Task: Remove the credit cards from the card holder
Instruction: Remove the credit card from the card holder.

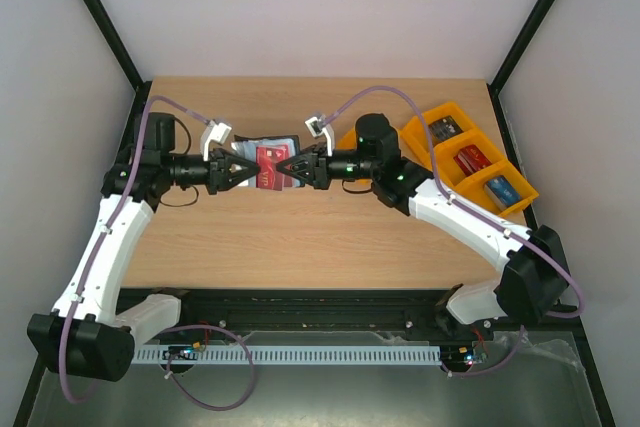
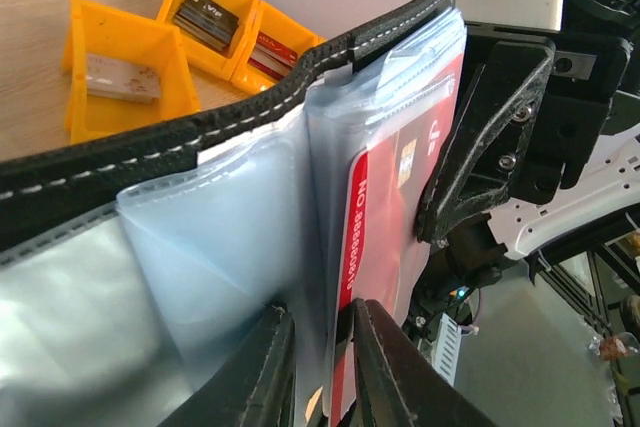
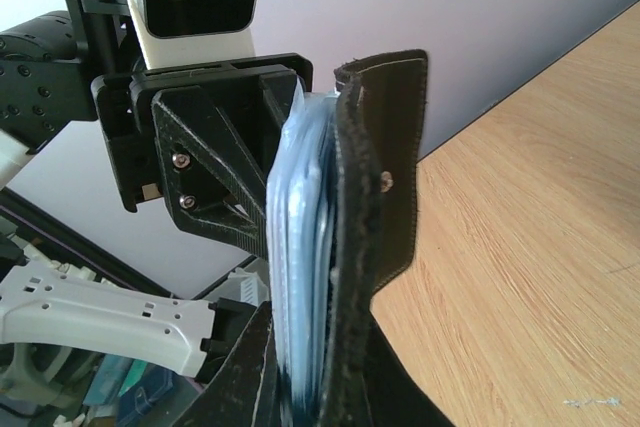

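The black card holder (image 1: 262,145) hangs open above the middle of the table, between both grippers. My right gripper (image 1: 283,167) is shut on its black cover and clear pockets (image 3: 380,177), seen edge-on between the fingers (image 3: 315,377). My left gripper (image 1: 248,169) faces it from the left. In the left wrist view its jaws (image 2: 318,367) stand narrow around one clear pocket leaf and the red credit card (image 2: 385,207) in it, and only the right finger touches that leaf. The red credit card (image 1: 270,165) also shows from above. No other cards in the holder show.
Joined orange trays (image 1: 470,157) stand at the table's right, each holding a card or small item. They also appear in the left wrist view (image 2: 130,72). Bare wooden table (image 1: 300,247) lies in front of the grippers.
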You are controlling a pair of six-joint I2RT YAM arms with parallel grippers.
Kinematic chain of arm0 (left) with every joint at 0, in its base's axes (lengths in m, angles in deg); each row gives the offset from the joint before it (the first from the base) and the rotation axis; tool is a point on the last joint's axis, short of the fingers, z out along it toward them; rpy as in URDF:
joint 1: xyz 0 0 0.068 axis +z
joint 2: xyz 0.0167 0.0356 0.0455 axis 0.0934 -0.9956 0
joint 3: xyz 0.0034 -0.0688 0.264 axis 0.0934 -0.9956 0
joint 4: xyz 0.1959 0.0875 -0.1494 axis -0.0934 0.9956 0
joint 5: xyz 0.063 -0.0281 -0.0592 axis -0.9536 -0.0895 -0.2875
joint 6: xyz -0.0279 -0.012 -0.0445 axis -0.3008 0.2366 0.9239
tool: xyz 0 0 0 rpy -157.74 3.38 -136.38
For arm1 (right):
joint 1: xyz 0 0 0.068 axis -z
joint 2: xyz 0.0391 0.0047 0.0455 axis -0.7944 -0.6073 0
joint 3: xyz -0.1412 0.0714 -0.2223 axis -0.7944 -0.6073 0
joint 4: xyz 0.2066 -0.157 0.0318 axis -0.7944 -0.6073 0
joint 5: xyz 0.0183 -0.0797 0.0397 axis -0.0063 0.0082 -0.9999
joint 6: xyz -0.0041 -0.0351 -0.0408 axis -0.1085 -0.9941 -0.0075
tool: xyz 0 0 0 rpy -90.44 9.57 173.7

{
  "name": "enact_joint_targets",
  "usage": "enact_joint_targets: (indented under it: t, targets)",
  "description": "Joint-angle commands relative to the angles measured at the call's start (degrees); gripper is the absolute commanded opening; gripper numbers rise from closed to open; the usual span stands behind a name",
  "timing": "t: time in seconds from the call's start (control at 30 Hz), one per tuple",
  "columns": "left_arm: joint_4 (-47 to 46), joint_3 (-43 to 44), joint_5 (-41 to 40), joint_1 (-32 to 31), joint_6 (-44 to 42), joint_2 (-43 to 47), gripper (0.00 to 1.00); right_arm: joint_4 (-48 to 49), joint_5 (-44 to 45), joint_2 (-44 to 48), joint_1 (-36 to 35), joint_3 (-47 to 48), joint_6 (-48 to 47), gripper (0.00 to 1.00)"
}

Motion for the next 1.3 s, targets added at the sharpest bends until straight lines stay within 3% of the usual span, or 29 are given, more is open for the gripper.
enact_joint_targets:
  t: [0.0,0.17,0.4,0.57,0.7,0.8,0.97,1.27]
  targets:
    - [0.1,0.07,-1.53,0.15,-1.54,0.25,0.21,5.0,-4.22,1.15,-0.79,1.41,0.28,0.02]
    - [1.34,0.08,2.56,0.15,-3.27,0.47,0.03,5.23,-4.29,1.45,-0.74,1.16,0.25,0.02]
    - [4.18,1.09,11.97,2.48,-6.84,1.65,0.02,5.62,-4.56,1.63,-0.72,0.66,0.23,0.07]
    - [3.53,0.89,13.64,4.74,-5.93,2.17,0.02,5.71,-4.18,2.19,-0.72,-0.09,-0.03,0.2]
    - [3.57,0.7,12.57,6.59,-6.04,2.49,0.02,5.3,-3.56,2.9,-0.72,-0.77,-0.81,0.22]
    - [3.79,0.29,12.46,7.64,-6.58,2.79,0.02,4.55,-3.47,2.95,-0.7,-0.84,-1.3,0.18]
    - [6.59,1.14,11.24,8.56,-10.01,2.85,0.02,2.67,-2.98,3.27,-0.59,-0.32,-2.38,0.02]
    - [9.43,1.03,11.27,11.21,-13.31,3.06,0.02,0.8,-2.17,4.79,0.52,-0.52,-3.33,0.02]
